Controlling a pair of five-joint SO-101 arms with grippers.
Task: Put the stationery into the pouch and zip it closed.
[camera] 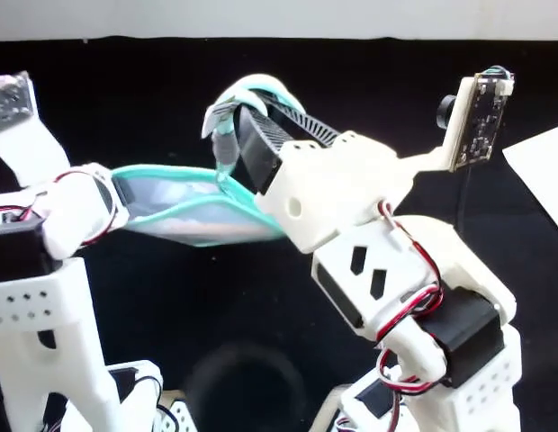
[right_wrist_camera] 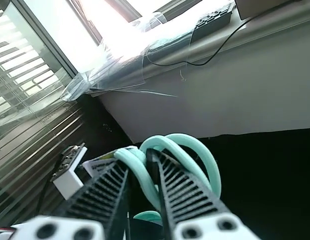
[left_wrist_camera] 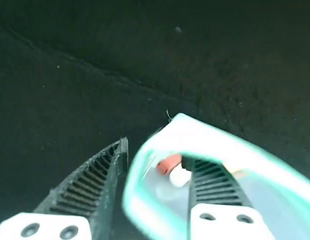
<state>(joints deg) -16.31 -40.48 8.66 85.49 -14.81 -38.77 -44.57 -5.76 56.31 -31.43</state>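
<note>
The pouch, translucent with a teal rim, hangs in the air between my two arms over the black table. At its left end my left gripper is open around the rim. In the left wrist view one finger sits inside the pouch and the other outside it, around my left gripper. A small red and white item shows through the wall. My right gripper is shut on the pouch's teal loop, raised above the pouch. The right wrist view has that loop curling out past my right gripper.
A white sheet lies at the table's right edge. The right arm's camera board sticks up at the upper right. A white wall and a window with blinds stand beyond the table's far edge.
</note>
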